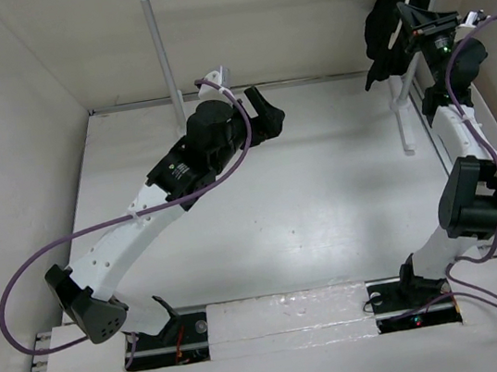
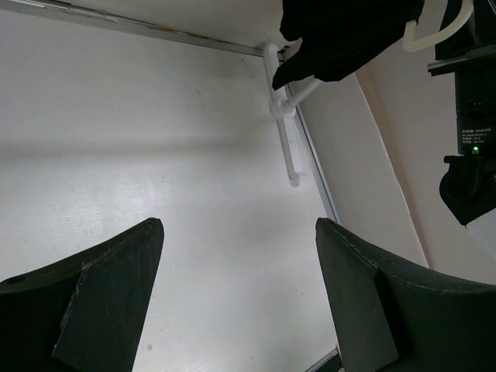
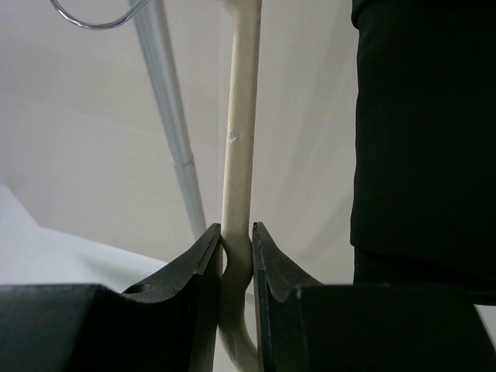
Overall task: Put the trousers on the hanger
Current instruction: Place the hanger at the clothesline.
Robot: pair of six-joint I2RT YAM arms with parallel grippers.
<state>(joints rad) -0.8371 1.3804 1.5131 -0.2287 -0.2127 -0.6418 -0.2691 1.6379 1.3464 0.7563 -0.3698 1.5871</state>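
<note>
My right claw [image 3: 236, 236]: clamped on the hanger [image 3: 241, 139], frame centre.
Trousers [image 3: 422, 124]: hanging, right of frame.
My left claw [image 2: 239, 229]: apart, empty.

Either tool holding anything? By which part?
Yes: the right tool is shut on the hanger, gripping its thin cream bar just above the rounded end; the trousers hang beside. The left tool is open, holding nothing.

trousers [image 1: 391, 15]: on the hanger [image 3: 240, 139], far right corner
hanger: between right gripper [image 3: 236, 256] fingers
left gripper [image 2: 239, 232]: left of trousers, well apart
</note>
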